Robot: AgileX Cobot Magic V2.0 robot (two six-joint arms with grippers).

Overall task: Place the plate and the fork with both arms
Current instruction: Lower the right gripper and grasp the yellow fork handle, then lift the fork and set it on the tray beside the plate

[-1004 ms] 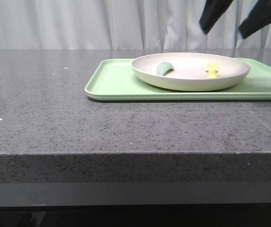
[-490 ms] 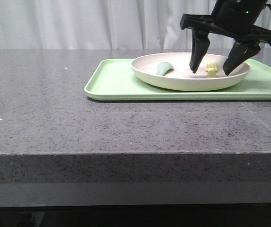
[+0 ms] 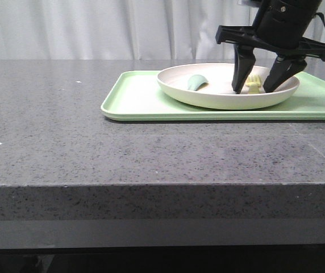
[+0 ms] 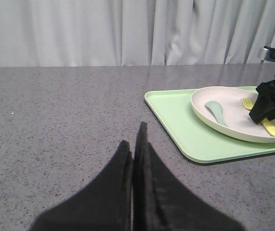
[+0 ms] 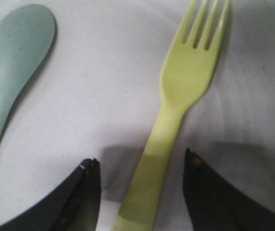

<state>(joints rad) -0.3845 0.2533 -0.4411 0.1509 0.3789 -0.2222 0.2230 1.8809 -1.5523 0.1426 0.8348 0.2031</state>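
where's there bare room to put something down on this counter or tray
The counter is bare left of and in front of the tray. The tray's left end, beside the plate, is also free. The plate is crowded: spoon, fork, and the right gripper with open jaws straddling the fork.

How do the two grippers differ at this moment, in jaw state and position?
The right gripper is open, its fingers straddling the fork handle inside the plate. The left gripper is shut, holds nothing, and sits over bare countertop, apart from the tray. Both have black tapered fingers.
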